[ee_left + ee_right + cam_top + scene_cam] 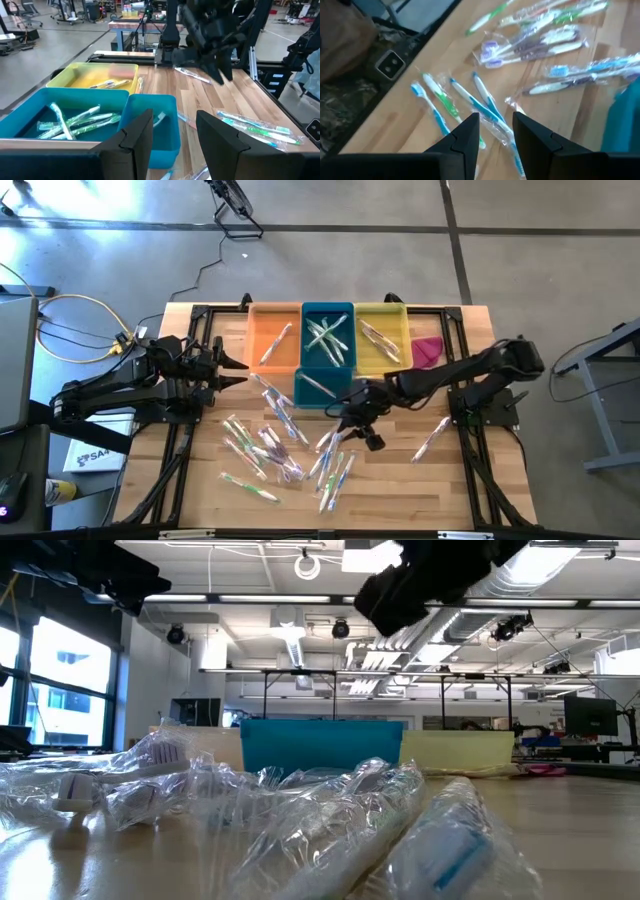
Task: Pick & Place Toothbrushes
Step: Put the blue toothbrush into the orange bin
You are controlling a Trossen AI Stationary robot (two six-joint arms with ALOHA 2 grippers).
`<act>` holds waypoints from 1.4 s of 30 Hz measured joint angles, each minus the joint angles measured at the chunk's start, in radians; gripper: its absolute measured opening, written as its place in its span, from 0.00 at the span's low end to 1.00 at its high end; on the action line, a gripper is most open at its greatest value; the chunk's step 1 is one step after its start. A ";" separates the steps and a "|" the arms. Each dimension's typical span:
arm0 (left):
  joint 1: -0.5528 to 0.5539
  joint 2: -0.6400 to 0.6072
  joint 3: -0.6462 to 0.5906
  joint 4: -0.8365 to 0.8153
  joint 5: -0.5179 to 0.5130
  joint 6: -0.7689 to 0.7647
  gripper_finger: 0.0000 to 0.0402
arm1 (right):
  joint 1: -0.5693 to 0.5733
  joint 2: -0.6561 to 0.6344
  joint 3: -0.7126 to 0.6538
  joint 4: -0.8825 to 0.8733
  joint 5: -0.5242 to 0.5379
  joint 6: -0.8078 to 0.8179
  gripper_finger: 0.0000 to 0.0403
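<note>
The right gripper (352, 423) hung open and empty at the frame's centre, above the toothbrushes (280, 448) scattered lower centre. The left gripper (232, 370), also open, waited middle left.

My bench and what sits on it

My light wooden slatted bench (470, 480) carries an orange plastic bin (273, 337), a large teal plastic bin (328, 335) and a yellow plastic bin (381, 336) in a row along its far edge, with a smaller teal bin (322, 386) just in front. A pink cloth (427, 351) lies beside the yellow bin. Clear-wrapped toothbrushes (275, 445) are scattered across the middle, one (432, 437) lying apart towards my right.
</note>
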 joint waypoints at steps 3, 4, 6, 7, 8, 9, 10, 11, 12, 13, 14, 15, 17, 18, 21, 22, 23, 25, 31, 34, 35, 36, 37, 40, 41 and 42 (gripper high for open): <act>0.000 0.000 0.000 -0.001 0.000 0.000 0.37 | 0.000 0.048 0.000 0.038 0.015 0.000 0.28; 0.000 0.000 0.000 -0.004 0.001 0.000 0.37 | 0.000 0.063 0.000 0.055 0.020 -0.003 0.28; 0.000 0.000 0.000 -0.016 0.001 0.000 0.37 | 0.000 0.090 0.000 0.080 0.021 -0.016 0.28; 0.000 0.000 0.000 -0.024 0.001 0.000 0.37 | 0.000 0.101 0.000 0.090 0.021 -0.022 0.28; 0.000 0.000 0.000 -0.031 0.002 0.000 0.37 | 0.000 0.112 0.000 0.101 0.021 -0.023 0.28; 0.000 0.000 0.000 -0.035 0.005 0.000 0.37 | 0.000 0.120 0.000 0.107 0.020 -0.023 0.28; 0.000 0.000 0.000 -0.041 0.005 0.000 0.37 | 0.000 0.126 0.000 0.110 0.020 -0.023 0.28; 0.000 0.000 0.000 -0.049 0.005 0.000 0.37 | 0.000 0.128 0.000 0.112 0.020 -0.023 0.28; 0.000 0.000 0.000 -0.056 0.004 0.000 0.37 | 0.000 0.129 0.000 0.112 0.021 -0.023 0.28; 0.000 0.000 0.000 -0.059 0.004 0.000 0.37 | 0.000 0.129 0.000 0.112 0.022 -0.023 0.28; 0.000 0.000 0.000 -0.061 0.004 0.000 0.37 | 0.000 0.129 0.000 0.114 0.022 -0.023 0.28; 0.000 0.000 0.000 -0.062 0.004 0.000 0.37 | 0.000 0.129 0.000 0.113 0.022 -0.023 0.28; 0.000 0.000 0.000 -0.063 0.004 0.000 0.37 | 0.000 0.129 0.000 0.113 0.022 -0.023 0.28; 0.000 0.000 0.000 -0.064 0.003 0.000 0.37 | 0.000 0.128 0.000 0.113 0.022 -0.023 0.28; 0.000 0.000 0.000 -0.064 0.003 0.000 0.37 | 0.000 0.128 0.000 0.112 0.022 -0.023 0.28; 0.000 0.000 0.000 -0.064 0.003 0.000 0.37 | 0.000 0.128 0.000 0.112 0.022 -0.023 0.28; 0.000 0.000 0.000 -0.064 0.003 0.000 0.37 | 0.000 0.128 0.000 0.113 0.022 -0.023 0.28; 0.000 0.000 0.000 -0.067 0.003 -0.001 0.37 | 0.000 0.128 0.000 0.115 0.022 -0.023 0.28; 0.000 0.000 0.000 -0.078 0.002 -0.005 0.37 | 0.000 0.127 0.000 0.127 0.029 -0.010 0.28; 0.000 0.000 0.000 -0.083 -0.001 -0.007 0.37 | 0.003 0.127 0.000 0.124 0.087 0.019 0.28; 0.000 0.000 0.000 -0.084 -0.001 -0.007 0.37 | 0.006 0.127 0.000 0.119 0.103 0.020 0.28; 0.000 0.000 0.000 -0.088 -0.001 -0.007 0.37 | 0.009 0.127 0.000 0.114 0.120 0.017 0.28; 0.000 0.000 0.000 -0.092 -0.001 -0.007 0.37 | 0.013 0.127 0.000 0.110 0.136 0.008 0.28; 0.000 0.000 0.000 -0.108 0.000 -0.007 0.37 | 0.023 0.127 0.000 0.104 0.168 -0.015 0.28; 0.000 0.000 0.000 -0.111 0.000 -0.007 0.37 | 0.027 0.127 0.000 0.100 0.174 -0.020 0.28; 0.000 0.000 0.000 -0.112 0.000 -0.007 0.37 | 0.029 0.127 0.000 0.095 0.178 -0.022 0.28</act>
